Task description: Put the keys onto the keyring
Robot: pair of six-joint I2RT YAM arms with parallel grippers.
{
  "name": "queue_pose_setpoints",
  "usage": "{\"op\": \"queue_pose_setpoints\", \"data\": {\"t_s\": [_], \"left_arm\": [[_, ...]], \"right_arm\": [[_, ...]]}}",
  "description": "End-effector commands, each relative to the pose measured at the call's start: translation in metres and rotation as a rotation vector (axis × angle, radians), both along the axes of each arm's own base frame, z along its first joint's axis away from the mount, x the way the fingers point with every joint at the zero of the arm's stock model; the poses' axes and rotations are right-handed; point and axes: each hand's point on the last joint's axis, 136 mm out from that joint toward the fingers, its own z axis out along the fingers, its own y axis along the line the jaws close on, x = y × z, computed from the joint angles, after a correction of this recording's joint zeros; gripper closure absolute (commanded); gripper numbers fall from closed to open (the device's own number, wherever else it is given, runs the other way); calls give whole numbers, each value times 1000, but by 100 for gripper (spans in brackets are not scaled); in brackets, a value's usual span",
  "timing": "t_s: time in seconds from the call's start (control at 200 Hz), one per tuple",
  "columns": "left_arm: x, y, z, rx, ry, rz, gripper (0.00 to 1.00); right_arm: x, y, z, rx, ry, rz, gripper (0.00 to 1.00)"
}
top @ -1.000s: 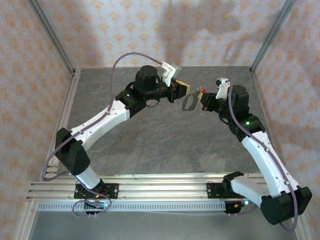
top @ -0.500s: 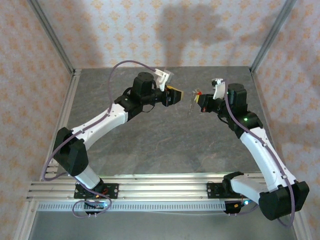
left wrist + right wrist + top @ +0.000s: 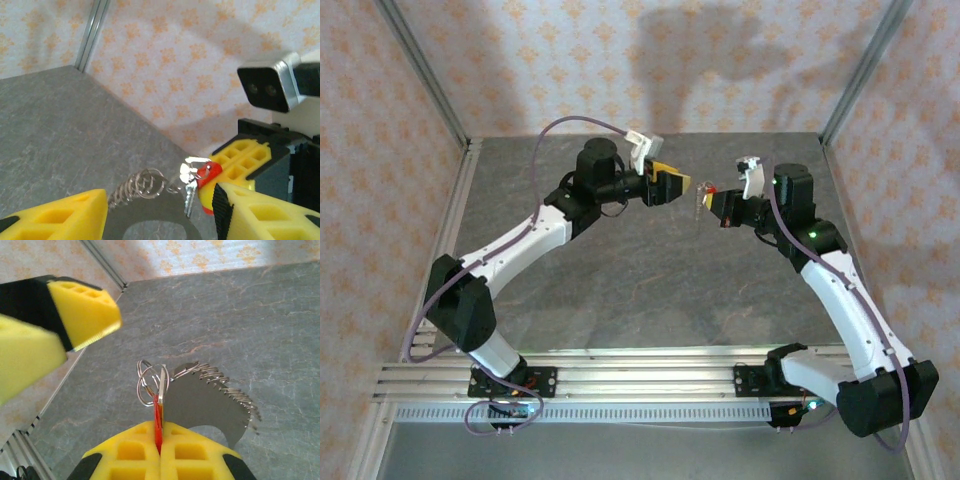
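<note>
The right gripper [image 3: 159,434] is closed on the small red-headed silver key [image 3: 158,414]. The flat grey fringed keyring [image 3: 200,407] hangs against it. The left gripper [image 3: 676,183] stands wide apart, just left.

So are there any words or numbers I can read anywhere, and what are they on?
None: no words, numbers or brand names can be read.
The red key, pinched in the right pincer, shows no letters.
The keyring is plain.
The wallpaper has orange flower shapes, not writing.
</note>
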Motion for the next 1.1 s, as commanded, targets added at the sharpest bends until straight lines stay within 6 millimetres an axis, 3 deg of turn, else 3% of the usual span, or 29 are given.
{"op": "queue_pose_setpoints", "data": {"t_s": [0.0,0.555,1.091], "left_arm": [[-2,4,26,-99,-42,-89,40],[-27,-2,41,-80,-113,-275,41],[-38,-20,37,-62,-112,-380,42]], "right_arm": [[-6,6,29,21,-78,58,100],[-19,19,62,98,-132,158,100],[-21,20,69,114,-151,164,100]]}}
